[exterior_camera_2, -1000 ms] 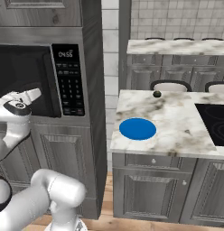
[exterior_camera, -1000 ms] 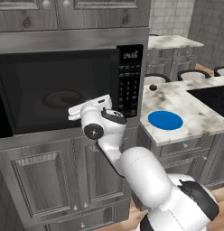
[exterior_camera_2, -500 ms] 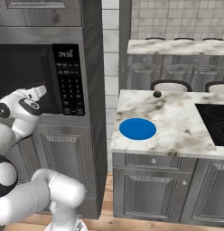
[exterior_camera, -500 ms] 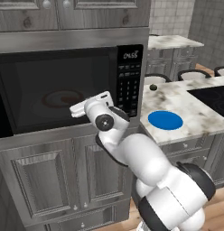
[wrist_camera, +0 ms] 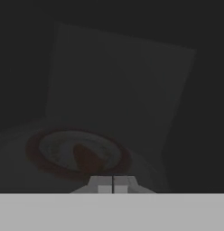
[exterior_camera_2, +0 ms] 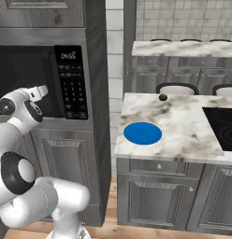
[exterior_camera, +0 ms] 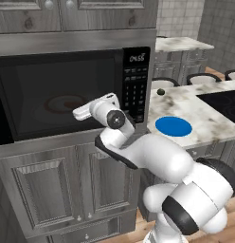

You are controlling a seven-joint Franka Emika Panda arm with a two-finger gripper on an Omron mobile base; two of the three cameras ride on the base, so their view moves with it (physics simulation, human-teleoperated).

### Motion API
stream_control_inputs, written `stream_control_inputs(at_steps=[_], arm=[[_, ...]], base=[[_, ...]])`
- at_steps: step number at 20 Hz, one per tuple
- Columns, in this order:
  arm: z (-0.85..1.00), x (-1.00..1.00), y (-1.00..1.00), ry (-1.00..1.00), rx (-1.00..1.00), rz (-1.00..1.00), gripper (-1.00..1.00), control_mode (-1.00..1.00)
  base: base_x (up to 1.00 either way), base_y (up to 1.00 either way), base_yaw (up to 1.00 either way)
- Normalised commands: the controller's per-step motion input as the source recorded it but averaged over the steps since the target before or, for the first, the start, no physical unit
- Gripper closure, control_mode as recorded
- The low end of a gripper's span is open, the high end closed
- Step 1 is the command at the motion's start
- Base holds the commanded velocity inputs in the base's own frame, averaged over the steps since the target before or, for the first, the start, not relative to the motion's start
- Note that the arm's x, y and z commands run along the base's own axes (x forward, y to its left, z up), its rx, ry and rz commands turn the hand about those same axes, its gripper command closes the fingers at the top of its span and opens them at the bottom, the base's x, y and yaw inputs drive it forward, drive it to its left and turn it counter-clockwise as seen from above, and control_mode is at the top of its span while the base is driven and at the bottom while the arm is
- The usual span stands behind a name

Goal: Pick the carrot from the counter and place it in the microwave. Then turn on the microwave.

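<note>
The black microwave [exterior_camera: 43,90] has its dark glass door shut. Through the glass, the orange carrot [wrist_camera: 89,159] lies on the round turntable inside, faint and dim. My gripper [wrist_camera: 113,186] is shut with nothing in it, its tips together and pointing at the door just in front of the turntable. In the left base view the gripper [exterior_camera: 77,115] hovers close to the door glass, left of the keypad panel [exterior_camera: 137,90]. The right base view shows the gripper [exterior_camera_2: 42,88] beside the keypad [exterior_camera_2: 71,88]. The marble counter [exterior_camera_2: 183,126] lies to the right.
A round blue plate [exterior_camera: 173,126] [exterior_camera_2: 142,133] lies near the counter's front left corner. A small dark knob-like object [exterior_camera_2: 163,97] sits at the counter's back edge. The black cooktop [exterior_camera_2: 223,126] is at the far right. Grey cabinets stand under the microwave.
The hand has shifted slightly right along the microwave door, toward the keypad, and the arm's elbow has swung up and forward. Plate and counter are unchanged.
</note>
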Motion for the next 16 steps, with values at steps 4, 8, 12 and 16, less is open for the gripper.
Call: stream_control_inputs(at_steps=[4,8,12,16], arm=[[0.33,-0.14,0.00,0.05,0.00,0.04,1.00,-1.00],[0.27,-0.26,-0.02,0.03,0.00,0.01,1.00,-1.00],[0.25,-0.40,-0.08,0.01,0.00,0.00,1.00,-1.00],[0.24,-0.55,-0.20,0.01,0.00,-0.02,1.00,-1.00]], base=[[0.00,0.00,0.00],[0.00,0.00,0.00],[0.00,0.00,0.00],[0.00,0.00,0.00]])
